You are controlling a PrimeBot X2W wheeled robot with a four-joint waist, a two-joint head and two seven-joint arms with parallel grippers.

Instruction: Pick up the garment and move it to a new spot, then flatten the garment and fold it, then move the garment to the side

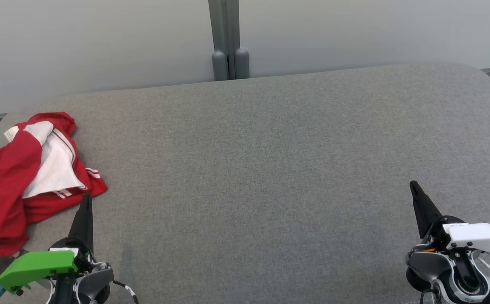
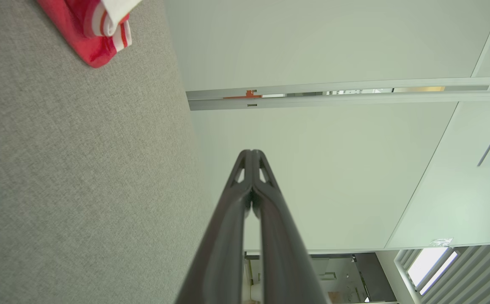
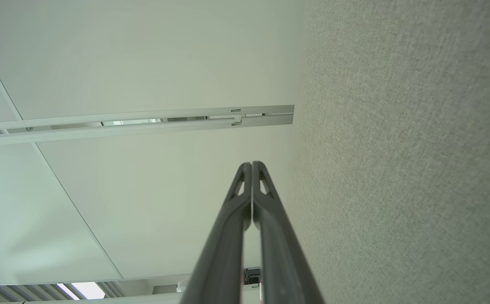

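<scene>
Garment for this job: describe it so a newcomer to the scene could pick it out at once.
Look at the wide grey fabric surface across the head view, then its left edge. The garment lies crumpled there, next to the shut tip of the left gripper. It is bright red with a white lining and red-and-white striped trim, unlike the plain grey around it.

A broad grey fabric-covered surface with rounded far corners [image 1: 270, 147] is backed by pale, smooth wall panels [image 1: 93, 42], which are joined by a grey vertical post [image 1: 229, 40]. A bright slatted window [image 2: 431, 264] is seen in the left wrist view.
</scene>
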